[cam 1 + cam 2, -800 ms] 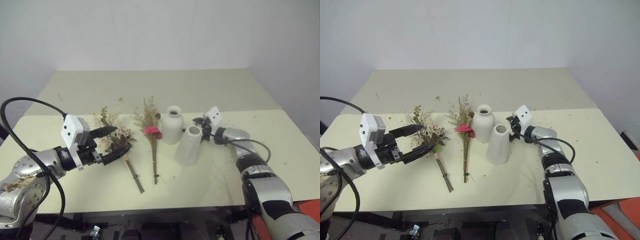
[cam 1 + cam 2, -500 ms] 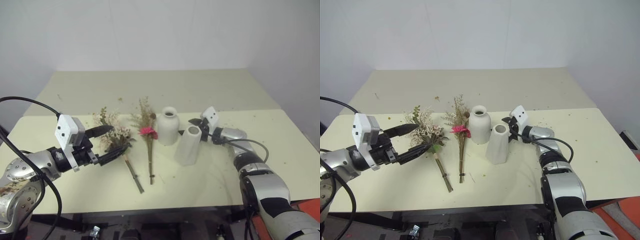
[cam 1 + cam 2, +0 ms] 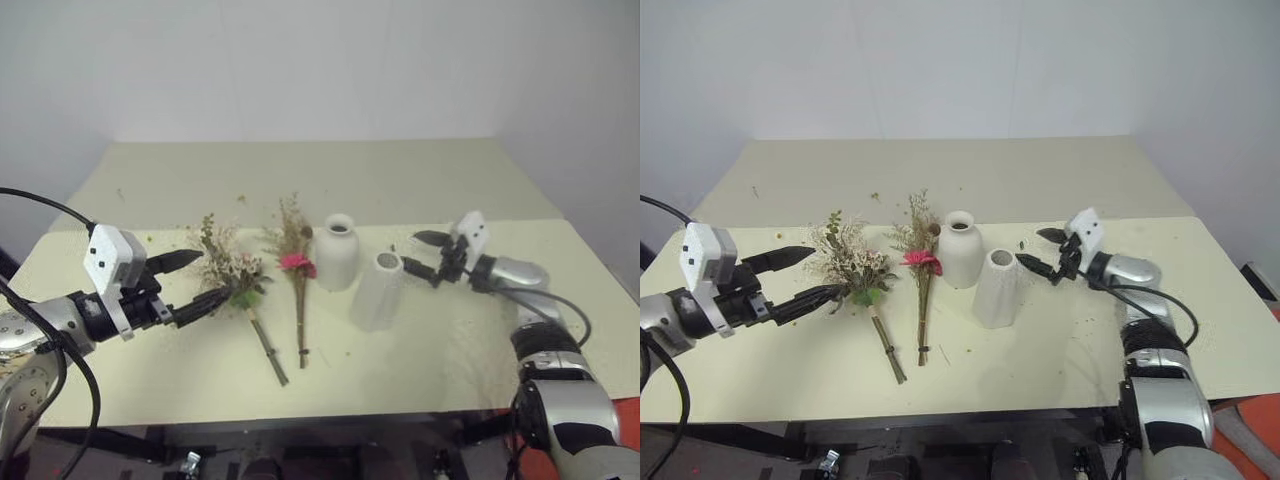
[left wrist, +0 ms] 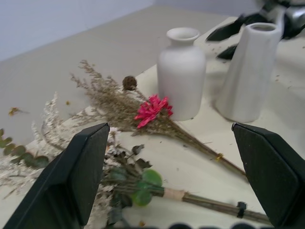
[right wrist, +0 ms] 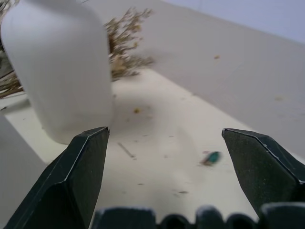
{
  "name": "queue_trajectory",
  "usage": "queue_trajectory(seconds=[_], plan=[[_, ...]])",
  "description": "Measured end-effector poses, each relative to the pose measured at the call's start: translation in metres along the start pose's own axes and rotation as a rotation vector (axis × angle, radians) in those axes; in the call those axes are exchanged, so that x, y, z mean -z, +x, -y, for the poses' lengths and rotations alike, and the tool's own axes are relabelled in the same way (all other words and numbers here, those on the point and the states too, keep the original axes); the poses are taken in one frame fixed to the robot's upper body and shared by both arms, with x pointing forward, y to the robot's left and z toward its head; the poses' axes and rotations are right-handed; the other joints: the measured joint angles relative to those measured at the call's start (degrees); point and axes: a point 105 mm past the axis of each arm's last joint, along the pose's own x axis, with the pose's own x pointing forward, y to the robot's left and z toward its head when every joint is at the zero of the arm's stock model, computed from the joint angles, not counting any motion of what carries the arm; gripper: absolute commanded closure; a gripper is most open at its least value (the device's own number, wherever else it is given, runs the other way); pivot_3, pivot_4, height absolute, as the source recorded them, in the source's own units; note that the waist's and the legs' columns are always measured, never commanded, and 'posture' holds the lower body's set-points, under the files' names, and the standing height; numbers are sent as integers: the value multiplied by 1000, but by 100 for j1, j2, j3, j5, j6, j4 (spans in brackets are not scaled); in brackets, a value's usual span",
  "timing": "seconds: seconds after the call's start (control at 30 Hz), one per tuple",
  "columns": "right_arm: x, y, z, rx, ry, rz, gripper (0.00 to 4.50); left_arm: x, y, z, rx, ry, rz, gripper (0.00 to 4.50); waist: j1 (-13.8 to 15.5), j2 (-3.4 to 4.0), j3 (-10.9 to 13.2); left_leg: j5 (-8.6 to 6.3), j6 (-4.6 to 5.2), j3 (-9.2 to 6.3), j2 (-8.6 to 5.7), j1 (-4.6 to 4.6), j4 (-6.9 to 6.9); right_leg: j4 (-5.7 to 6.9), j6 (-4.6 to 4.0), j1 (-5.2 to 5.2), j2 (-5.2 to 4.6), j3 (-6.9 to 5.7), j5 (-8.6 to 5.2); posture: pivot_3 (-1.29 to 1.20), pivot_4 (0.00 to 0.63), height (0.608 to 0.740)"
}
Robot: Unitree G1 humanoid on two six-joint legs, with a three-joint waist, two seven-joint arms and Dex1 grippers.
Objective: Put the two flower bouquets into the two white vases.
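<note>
Beside the round vase (image 3: pixel 338 251), both bouquets (image 3: pixel 262 290) lie unlabelled; left tool (image 3: pixel 193 282) and right tool (image 3: pixel 425 255) gape wide, empty.

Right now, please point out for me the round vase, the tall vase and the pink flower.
round vase (image 3: pixel 338 256), left eye view, on its rounded body.
tall vase (image 3: pixel 377 296), left eye view, on its side wall.
pink flower (image 4: pixel 150 108), left wrist view, on its petals.

Both white vases, the squat vase (image 4: pixel 181 71) and the tapered vase (image 4: pixel 248 71), are looking like matt ceramic. The two bouquets (image 3: pixel 232 270) (image 3: pixel 296 250) are showing dry, brittle stems, lying on a smooth matt tabletop (image 3: pixel 420 340).
</note>
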Motion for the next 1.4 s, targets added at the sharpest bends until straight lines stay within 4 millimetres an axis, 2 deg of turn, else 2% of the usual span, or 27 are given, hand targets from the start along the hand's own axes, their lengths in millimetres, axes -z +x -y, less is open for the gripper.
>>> queue_trajectory(seconds=[0.13,0.23,0.33,0.43,0.63,0.83,1.03,1.27,1.4], plan=[[-47,-35,4,-85,-67,25,0,3,-17,-11,46,2,-56,8,18,17,10,0,1,1,0,-3,-4,-2,2,-4,-2,-3,-5,0,150,740],[-75,-49,-8,-190,-128,26,0,7,-20,-22,63,14,-119,8,19,14,9,0,0,1,2,7,-3,2,0,3,0,-4,-7,0,150,740],[-79,-52,-19,-239,-144,12,0,13,-13,-26,57,-21,-215,8,18,11,7,-1,0,3,0,9,-3,1,2,7,-4,-2,-7,0,150,740],[-79,-54,-30,-286,-136,4,0,14,11,-24,34,-145,-256,8,41,11,9,0,1,-1,0,-4,-2,3,6,-4,-3,-5,-6,0,150,740],[-107,-60,-47,-381,-220,27,0,18,54,-3,50,-386,-474,8,53,9,9,0,1,-7,-8,-25,18,2,18,-3,-7,-11,-5,0,150,740],[-112,-61,-50,-403,-234,37,0,44,68,0,7,-471,-696,8,2,8,9,0,0,-7,-5,-12,15,13,17,-6,-4,-7,-5,0,150,740],[-116,-59,-53,-432,-248,39,0,63,85,3,-49,-514,-784,8,64,8,9,0,0,-7,-11,-18,17,9,17,-5,-10,-8,-5,0,150,740],[-121,-58,-58,-481,-269,48,0,64,115,3,-123,-543,-785,8,178,16,4,1,-1,-8,-19,5,18,12,16,16,-13,-7,-4,0,150,740],[-123,-57,-59,-496,-279,51,0,68,120,1,-175,-539,-794,886,209,31,-19,3,-6,-8,-22,16,18,12,18,29,-16,-7,-5,0,150,740]])
